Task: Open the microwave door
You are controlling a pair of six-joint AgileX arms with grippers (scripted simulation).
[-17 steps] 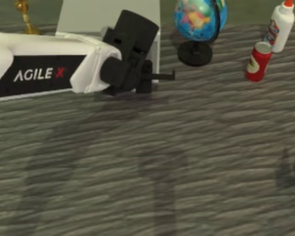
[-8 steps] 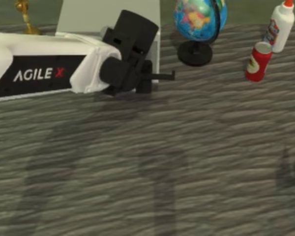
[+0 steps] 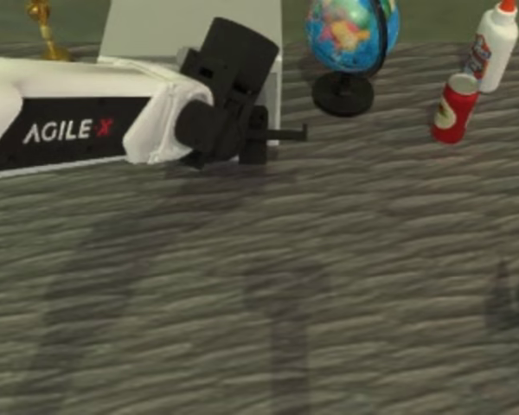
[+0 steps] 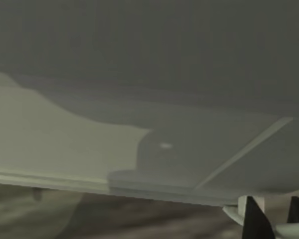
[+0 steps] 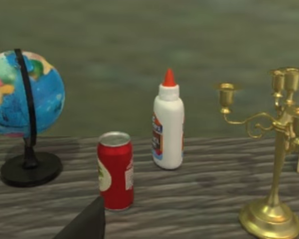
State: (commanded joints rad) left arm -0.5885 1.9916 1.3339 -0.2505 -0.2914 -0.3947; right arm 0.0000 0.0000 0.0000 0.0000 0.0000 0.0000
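— Microwave door (image 4: 154, 99) location? Handling?
— At the table's far edge, left of centre. Judged rigid, hinged, light; best taken at its free edge.
— Left pincer (image 3: 285, 133)?
— Positioned at the door; finger state cannot be told.

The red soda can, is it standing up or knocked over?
Standing up: the red soda can rests on its base, silver top facing upward.

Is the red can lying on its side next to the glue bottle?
No, the red can stands upright on the table, its silver top facing up, beside the upright glue bottle.
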